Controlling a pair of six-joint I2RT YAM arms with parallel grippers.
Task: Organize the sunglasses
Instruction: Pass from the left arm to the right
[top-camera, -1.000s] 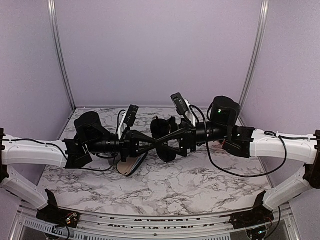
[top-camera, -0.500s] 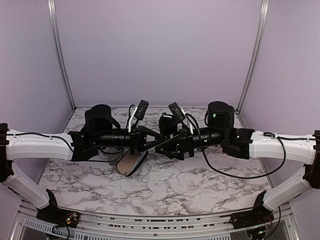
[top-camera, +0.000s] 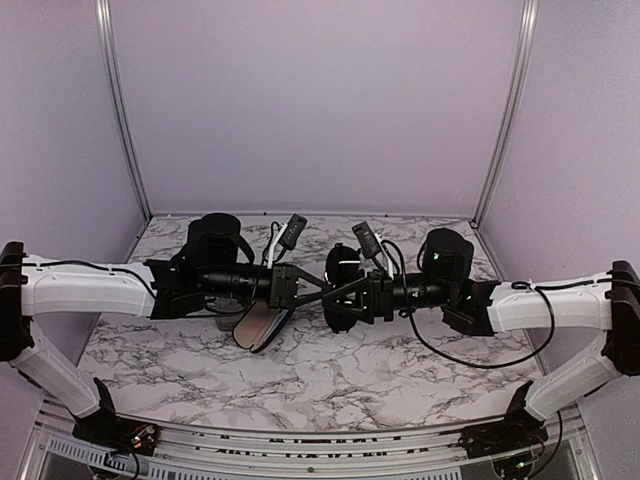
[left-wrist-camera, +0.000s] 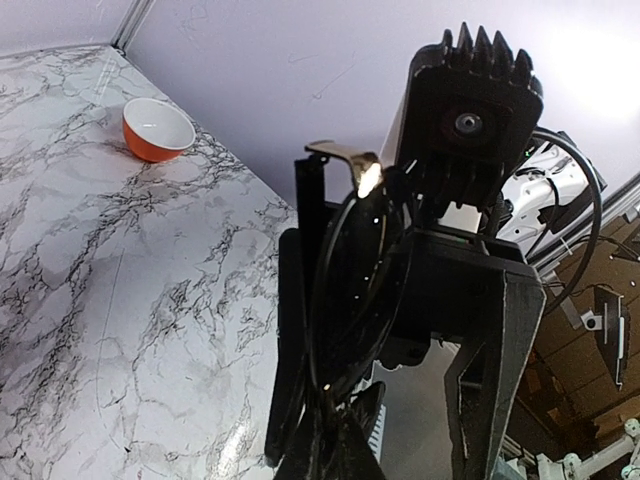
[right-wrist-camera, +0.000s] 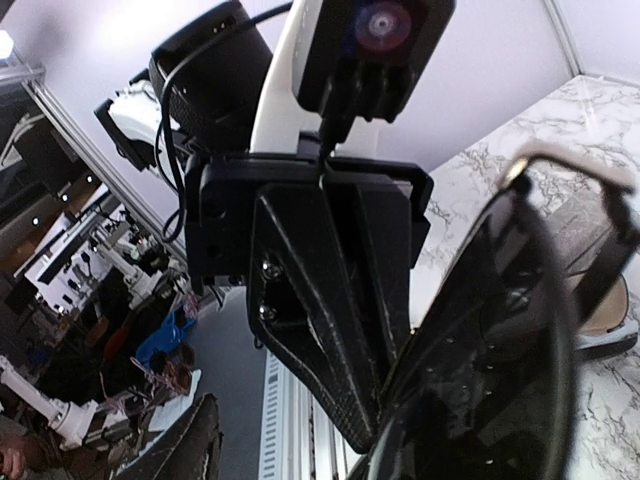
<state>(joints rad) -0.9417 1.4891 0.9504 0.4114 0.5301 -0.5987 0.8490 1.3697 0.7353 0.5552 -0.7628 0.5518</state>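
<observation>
Table (top-camera: 350, 380): white marble-pattern top, below both pincers; purple walls on 3 sides.
L arm (top-camera: 90, 290): white link w/ black wrist, reaches in from L side twd centre; its pincer is raised off the table.
R arm (top-camera: 545, 305): same layout from R side; the 2 pincers meet tip to tip over mid-table.
L pincer (top-camera: 322, 291): jaws together, clamped on the sunglasses. In L wrist view the grip sits at the lower end of the frame.
R pincer (top-camera: 338, 292): faces L pincer, jaws apart, one finger (left-wrist-camera: 495, 370) on each side of the lens. Contact w/ the frame cannot be told.
Open case (top-camera: 255, 325): black shell, tan lining; lies on the table below L pincer, slightly back from its tip, apart from it.
Bowl (left-wrist-camera: 157, 128): orange outside, white inside, upright on the table; well apart from both pincers, near the wall.
Sunglasses (left-wrist-camera: 345, 290): 1 pair made out. Thin black wire rim, dark oval lens, gold-tone hinge piece at top. Held in air by L pincer, lens btwn R pincer fingers, above the table, outside the case.
</observation>
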